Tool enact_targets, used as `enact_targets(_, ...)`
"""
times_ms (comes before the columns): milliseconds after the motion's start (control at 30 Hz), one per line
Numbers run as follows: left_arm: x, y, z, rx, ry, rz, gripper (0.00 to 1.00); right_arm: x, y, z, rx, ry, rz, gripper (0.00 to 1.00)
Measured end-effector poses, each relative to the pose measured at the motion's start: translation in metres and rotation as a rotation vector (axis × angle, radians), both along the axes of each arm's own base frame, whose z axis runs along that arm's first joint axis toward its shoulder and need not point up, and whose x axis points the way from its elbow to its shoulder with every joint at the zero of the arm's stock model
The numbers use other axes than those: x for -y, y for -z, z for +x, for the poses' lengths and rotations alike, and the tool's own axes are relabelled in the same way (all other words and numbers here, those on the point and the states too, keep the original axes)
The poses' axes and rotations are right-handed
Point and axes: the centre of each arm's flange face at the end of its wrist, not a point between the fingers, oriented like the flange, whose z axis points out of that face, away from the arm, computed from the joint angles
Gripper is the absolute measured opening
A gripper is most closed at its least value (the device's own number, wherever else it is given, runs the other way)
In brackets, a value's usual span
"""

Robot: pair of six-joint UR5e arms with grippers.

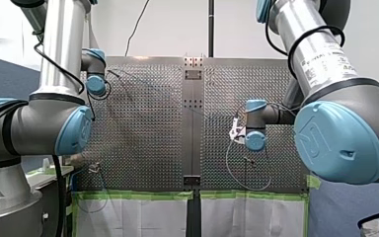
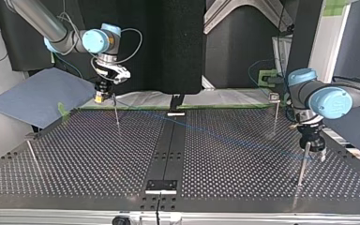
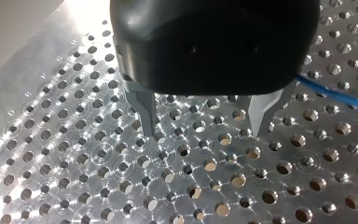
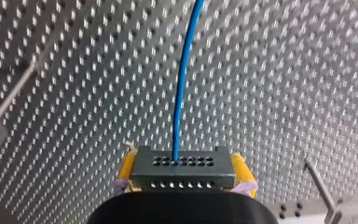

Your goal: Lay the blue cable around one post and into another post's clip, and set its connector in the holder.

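- Perforated metal worktop (image 2: pixel 98 159), with a dark strip (image 2: pixel 168 150) down its middle. Green tape (image 1: pixel 138 195) runs along the front view's near edge.
- Our right pincer (image 4: pixel 184 175) hangs at the top view's far edge, on that view's left. Its yellow pads (image 4: pixel 127 168) are clamped on the grey connector (image 4: pixel 182 163); we count one connector.
- One blue cable (image 2: pixel 225 136) leaves the connector and crosses the plate, over the strip, toward the top view's right.
- Our left pincer (image 3: pixel 205 128) stands low over the plate near the top view's right edge. Its metal fingers (image 3: pixel 144 109) are apart, with plate holes showing between them. The cable passes just beside it.
- Posts (image 2: pixel 116 116) counted in the top view: four, all thin. One stands beside each pincer, one near the left edge, one at far right.
- Wide plate lies between the two pincers, crossed only by the cable.
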Motion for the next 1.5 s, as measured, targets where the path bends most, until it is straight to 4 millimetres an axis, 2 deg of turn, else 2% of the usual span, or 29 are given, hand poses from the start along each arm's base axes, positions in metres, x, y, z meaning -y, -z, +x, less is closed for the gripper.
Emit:
enact_targets(367,0.001,0.000,0.000,-0.001,0.002,0.002,1.00,-0.008,0.028,-0.051,-0.013,0.074,0.027,0.00)
enact_targets(733,0.002,0.000,0.000,-0.001,0.004,0.002,1.00,-0.024,0.078,-0.099,-0.037,0.082,0.095,0.00)
enact_targets(1167,0.002,0.000,0.000,0.000,0.004,0.002,1.00,-0.064,0.105,-0.107,-0.051,0.014,0.152,0.00)
enact_targets(1333,0.002,0.000,0.000,0.000,0.005,0.000,1.00,-0.058,0.106,-0.102,-0.046,0.000,0.139,0.00)
enact_targets(1500,0.003,0.000,0.000,-0.001,0.006,0.002,1.00,-0.043,0.104,-0.101,-0.044,-0.002,0.114,0.00)
